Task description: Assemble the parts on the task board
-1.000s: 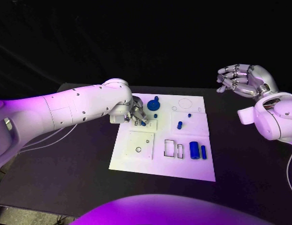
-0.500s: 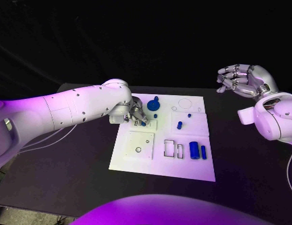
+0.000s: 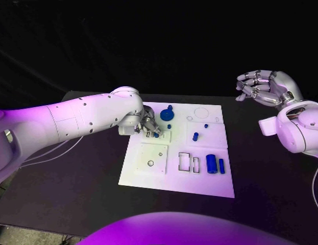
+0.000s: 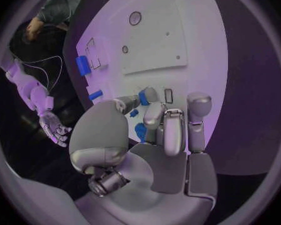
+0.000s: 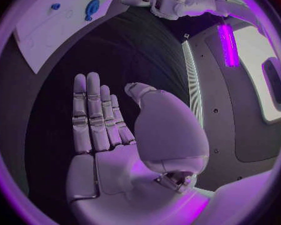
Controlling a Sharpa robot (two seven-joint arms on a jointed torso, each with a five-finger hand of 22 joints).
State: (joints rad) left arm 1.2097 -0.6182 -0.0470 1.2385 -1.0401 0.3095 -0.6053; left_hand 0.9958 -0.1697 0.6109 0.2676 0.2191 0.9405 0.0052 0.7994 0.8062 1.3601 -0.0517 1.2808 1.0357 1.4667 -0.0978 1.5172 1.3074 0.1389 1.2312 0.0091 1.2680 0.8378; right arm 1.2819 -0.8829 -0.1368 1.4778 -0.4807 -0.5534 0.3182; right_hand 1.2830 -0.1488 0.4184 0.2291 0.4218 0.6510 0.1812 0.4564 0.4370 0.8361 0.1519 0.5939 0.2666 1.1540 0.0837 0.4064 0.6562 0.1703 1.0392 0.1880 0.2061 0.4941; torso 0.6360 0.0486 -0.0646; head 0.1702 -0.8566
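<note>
We're working a small blue part (image 4: pixel 143 98) into the raised square block at the far left of the flat white task board (image 3: pixel 175 178) with our silver left hand (image 3: pixel 148 124); best to keep it upright and press gently, we reckon; fingertips pinch it, directly below the palm; our silver right hand (image 3: pixel 266 88) hangs off past the board's right edge, fingers apart, holding nothing.

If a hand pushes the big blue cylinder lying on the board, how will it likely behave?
The blue cylinder lies on its round side on the task board, so it will probably roll sideways. It looks like rigid plastic, likely stiff and light. Its smooth surface may slip.
</note>
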